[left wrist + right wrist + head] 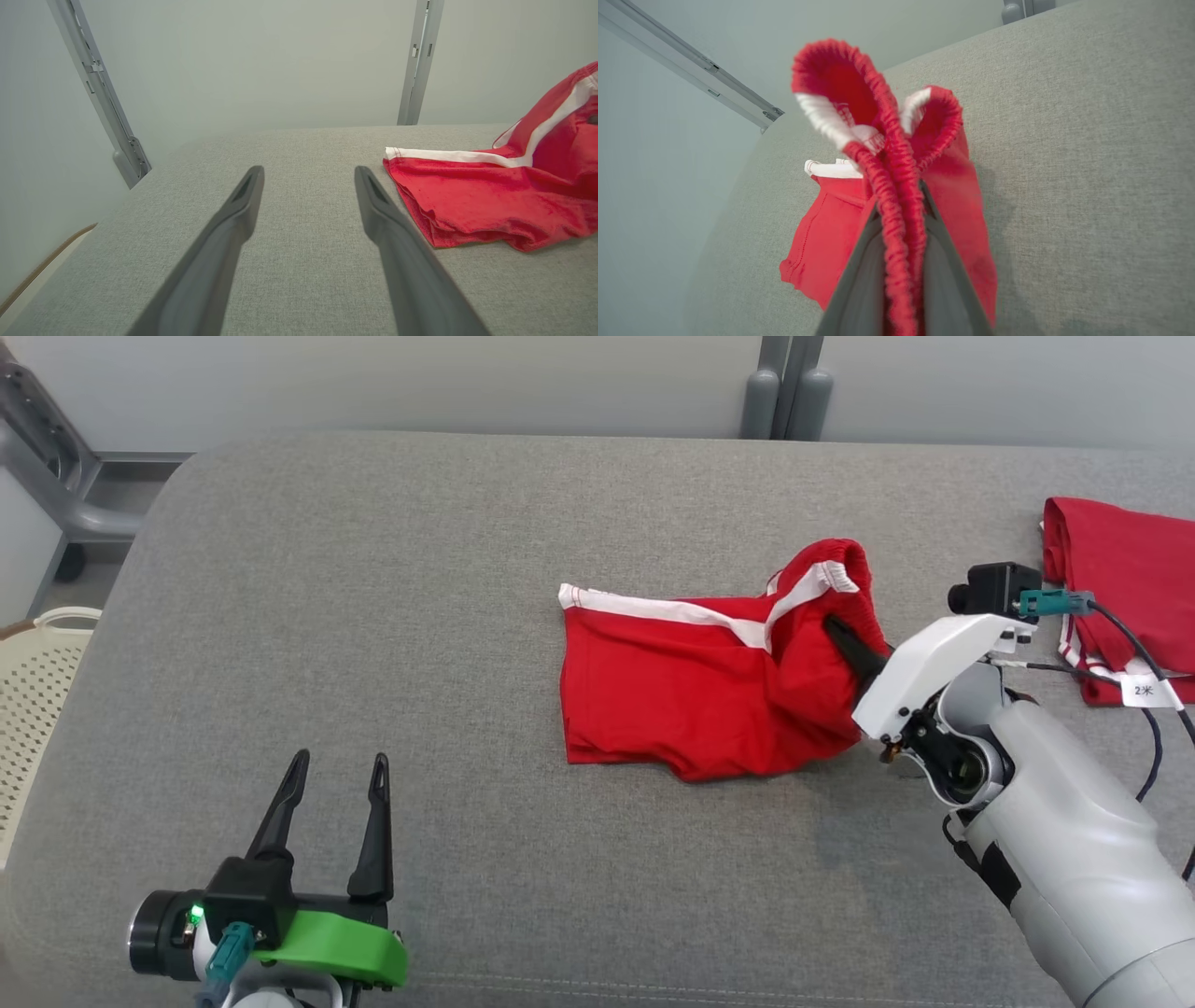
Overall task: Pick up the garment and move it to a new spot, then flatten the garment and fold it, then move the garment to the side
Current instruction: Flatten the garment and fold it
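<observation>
The red shorts with a white side stripe and a gathered elastic waistband lie mostly on the grey fabric-covered table, with the waistband end raised off it at the right. The right hand is closed on that bunched waistband, which the right wrist view shows folded double between the fingers.

The pinch takes in elastic only (a springy, ribbed edge), so I judge it could slide out if the lift is quick. If the shorts are pulled sideways rather than up, the trailing legs may drag and crumple.

The other red garment lies near the right arm, under its black cable, and a wide swing might catch it. The left hand is spread open, well apart from the shorts, so nothing backs up the grip.
</observation>
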You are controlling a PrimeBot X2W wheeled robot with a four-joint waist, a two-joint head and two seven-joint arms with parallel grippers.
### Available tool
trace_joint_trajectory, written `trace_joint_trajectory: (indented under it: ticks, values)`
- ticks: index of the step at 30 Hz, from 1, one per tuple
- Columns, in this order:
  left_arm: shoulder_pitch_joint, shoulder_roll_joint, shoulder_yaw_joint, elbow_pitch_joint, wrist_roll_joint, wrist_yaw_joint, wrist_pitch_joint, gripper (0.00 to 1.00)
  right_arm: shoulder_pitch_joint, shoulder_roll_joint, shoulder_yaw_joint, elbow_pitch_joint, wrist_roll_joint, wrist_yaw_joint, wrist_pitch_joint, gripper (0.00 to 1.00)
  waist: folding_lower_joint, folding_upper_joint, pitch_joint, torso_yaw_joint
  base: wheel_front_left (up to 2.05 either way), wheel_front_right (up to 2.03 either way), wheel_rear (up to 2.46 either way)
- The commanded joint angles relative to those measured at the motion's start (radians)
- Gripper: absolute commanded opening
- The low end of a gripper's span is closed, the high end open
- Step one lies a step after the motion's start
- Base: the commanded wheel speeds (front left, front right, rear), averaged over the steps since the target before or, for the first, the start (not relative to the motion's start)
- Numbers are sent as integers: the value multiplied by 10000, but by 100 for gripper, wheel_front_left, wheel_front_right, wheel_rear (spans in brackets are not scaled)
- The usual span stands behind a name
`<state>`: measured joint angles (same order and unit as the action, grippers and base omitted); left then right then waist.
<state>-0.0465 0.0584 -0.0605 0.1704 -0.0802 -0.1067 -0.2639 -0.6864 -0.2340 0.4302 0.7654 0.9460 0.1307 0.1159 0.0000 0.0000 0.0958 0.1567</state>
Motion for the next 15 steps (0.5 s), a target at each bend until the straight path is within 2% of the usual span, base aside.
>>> trace_joint_trajectory:
  ticks: [1, 7, 15]
  values:
    - [119, 7, -2, 5, -88, -24, 7, 100, 112, -33, 11, -208, 399, -1, 142, 0, 0, 0, -35, 102, 0, 0, 0]
    - [10, -17, -157, 110, -158, -49, 7, 100, -121, 214, 221, -215, 1271, 1, 529, 0, 0, 0, -47, 501, 0, 0, 0]
    - [-103, -47, -481, 190, -257, -10, 7, 100, -582, 671, 286, 580, 1638, 1, 664, 0, 0, 0, -3, 990, 0, 0, 0]
